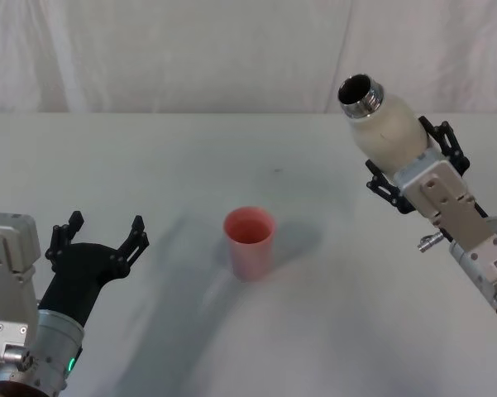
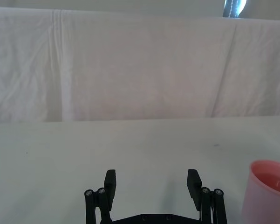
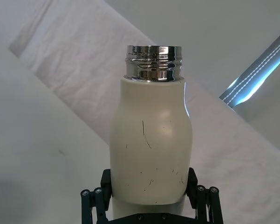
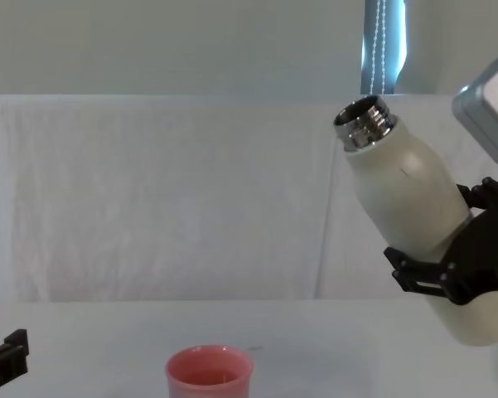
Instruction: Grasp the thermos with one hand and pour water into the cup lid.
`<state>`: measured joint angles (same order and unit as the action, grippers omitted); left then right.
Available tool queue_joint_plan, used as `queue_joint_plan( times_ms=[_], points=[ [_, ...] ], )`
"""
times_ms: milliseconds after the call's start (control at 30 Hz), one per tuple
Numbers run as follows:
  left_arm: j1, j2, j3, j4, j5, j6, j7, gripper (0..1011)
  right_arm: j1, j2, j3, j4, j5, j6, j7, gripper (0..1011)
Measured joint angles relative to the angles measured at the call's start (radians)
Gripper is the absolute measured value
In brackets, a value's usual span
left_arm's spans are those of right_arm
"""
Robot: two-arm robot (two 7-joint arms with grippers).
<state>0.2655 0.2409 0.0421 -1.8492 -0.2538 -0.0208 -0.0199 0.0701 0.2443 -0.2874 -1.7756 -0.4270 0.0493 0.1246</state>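
The cream-white thermos hangs in the air at the right, tilted so its open steel neck points up and toward the left. My right gripper is shut on its lower body, and its fingers clasp both sides of the thermos. From the chest, the thermos leans well above and to the right of the cup lid. The pink cup lid stands upright at the table's middle. My left gripper rests open low at the left, apart from the cup lid.
The white table carries nothing else around the cup lid. A white cloth backdrop runs along its far edge. A small dark speck marks the table behind the cup lid.
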Motion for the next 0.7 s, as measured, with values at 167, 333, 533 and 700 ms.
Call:
queue_joint_plan(
  times_ms=[167,333,533,700],
  points=[
    [0.000,0.000,0.000,0.000,0.000,0.000,0.000,1001,0.000,0.013,-0.003,-0.002,-0.031,0.011,0.004,960],
    [0.000,0.000,0.000,0.000,0.000,0.000,0.000,1001,0.013,0.024,-0.017,0.002,-0.071,0.012,0.006,960],
    [0.000,0.000,0.000,0.000,0.000,0.000,0.000,1001,0.037,0.046,-0.058,0.018,-0.138,0.001,0.009,960],
    [0.000,0.000,0.000,0.000,0.000,0.000,0.000,1001,0.053,0.064,-0.086,0.030,-0.181,-0.014,0.010,960]
  ],
)
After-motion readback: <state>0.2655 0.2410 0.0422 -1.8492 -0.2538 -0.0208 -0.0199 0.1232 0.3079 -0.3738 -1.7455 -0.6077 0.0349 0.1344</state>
